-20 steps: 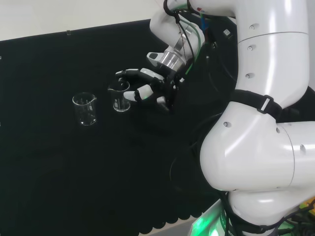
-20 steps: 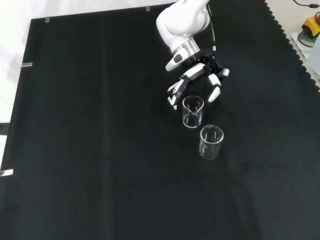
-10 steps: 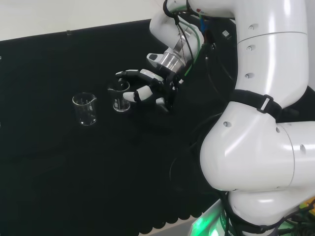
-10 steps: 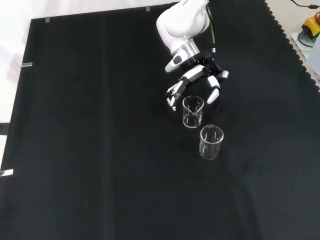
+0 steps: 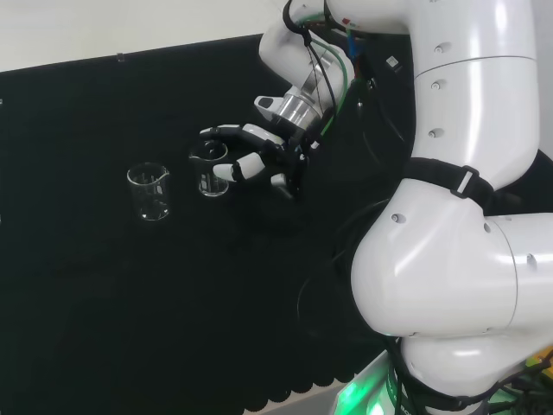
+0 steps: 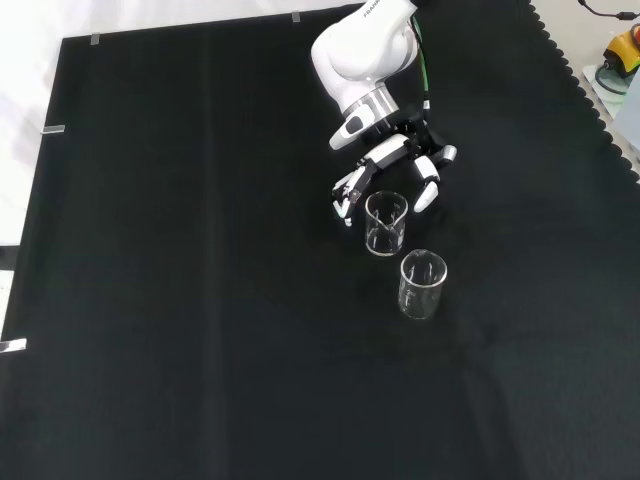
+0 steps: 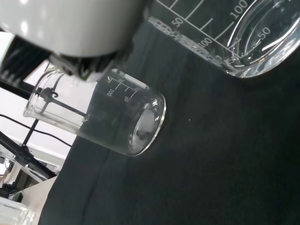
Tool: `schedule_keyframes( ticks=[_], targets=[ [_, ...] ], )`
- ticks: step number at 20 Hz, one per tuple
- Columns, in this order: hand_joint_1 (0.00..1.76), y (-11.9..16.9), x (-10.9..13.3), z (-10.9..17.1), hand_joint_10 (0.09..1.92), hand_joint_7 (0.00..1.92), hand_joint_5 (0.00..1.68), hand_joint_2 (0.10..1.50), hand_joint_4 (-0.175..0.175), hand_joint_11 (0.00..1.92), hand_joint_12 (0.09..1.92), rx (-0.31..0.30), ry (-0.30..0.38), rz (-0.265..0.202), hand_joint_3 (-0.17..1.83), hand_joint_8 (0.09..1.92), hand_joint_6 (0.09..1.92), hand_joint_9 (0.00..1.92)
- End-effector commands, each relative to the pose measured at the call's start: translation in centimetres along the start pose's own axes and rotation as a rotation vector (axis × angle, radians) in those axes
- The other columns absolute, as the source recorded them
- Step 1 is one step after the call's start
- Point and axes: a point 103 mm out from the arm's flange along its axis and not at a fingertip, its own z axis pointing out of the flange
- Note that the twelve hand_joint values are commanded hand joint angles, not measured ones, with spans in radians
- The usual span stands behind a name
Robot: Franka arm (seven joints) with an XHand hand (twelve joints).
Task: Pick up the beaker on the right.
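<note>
The hand has edged closer to the near beaker – fingers spread, relaxed, grasping nothing – at that beaker's 12 o'clock in the front view; the other beaker stands unmoved at its 5 o'clock on the desk

Beakers — scale marks 50, 100

Clear glass beaker, upright on the black cloth, right of a second in head view.
</note>
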Motion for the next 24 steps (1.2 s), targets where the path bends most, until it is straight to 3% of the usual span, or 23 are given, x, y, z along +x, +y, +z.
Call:
schedule_keyframes(
  ticks=[1, 21, 24],
  targets=[
    [0.97, 0.1, 0.0, 0.2, 0.57, 0.36, 0.40, 0.28, -0.047, 0.00, 1.27, -0.002, 0.002, 0.000, 1.08, 0.64, 0.20, 0.44],
    [0.98, 1.1, -0.2, 1.6, 0.57, 0.40, 0.44, 0.28, -0.040, 0.00, 1.29, 0.001, 0.002, -0.004, 1.07, 0.65, 0.25, 0.47],
    [0.98, 1.1, -0.3, 1.5, 0.56, 0.42, 0.42, 0.29, -0.038, 0.00, 1.31, -0.002, 0.003, -0.006, 1.06, 0.63, 0.35, 0.48]
  ],
)
